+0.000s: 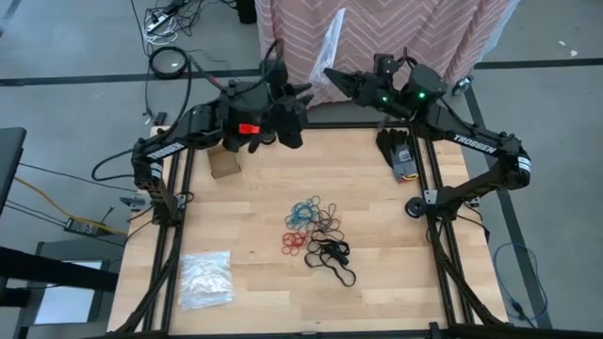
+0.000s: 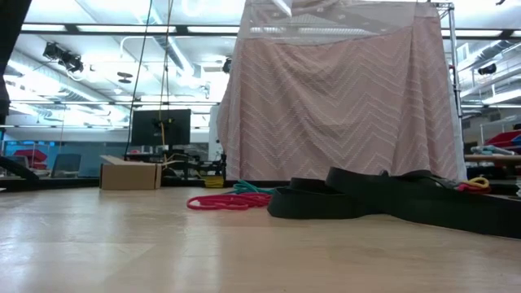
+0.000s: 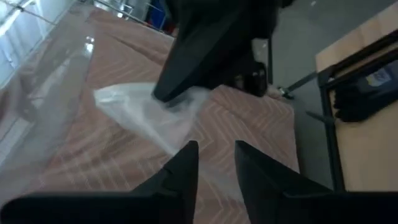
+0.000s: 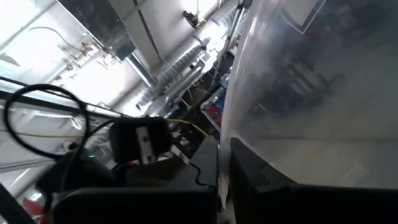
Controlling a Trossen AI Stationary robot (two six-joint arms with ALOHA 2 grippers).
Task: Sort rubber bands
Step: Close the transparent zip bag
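Rubber bands lie heaped mid-desk, untouched. My right gripper pinches a clear bag aloft past the far edge (presumably readying it for filling); my left gripper, jaws narrowly parted, faces it, holding nothing.

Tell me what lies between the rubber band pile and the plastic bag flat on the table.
Bare wood, in the high view: rubber bands, plastic bag.

We see a wooden worktop carrying mixed rubber bands near its middle, a clear bag near one corner, and a small box.
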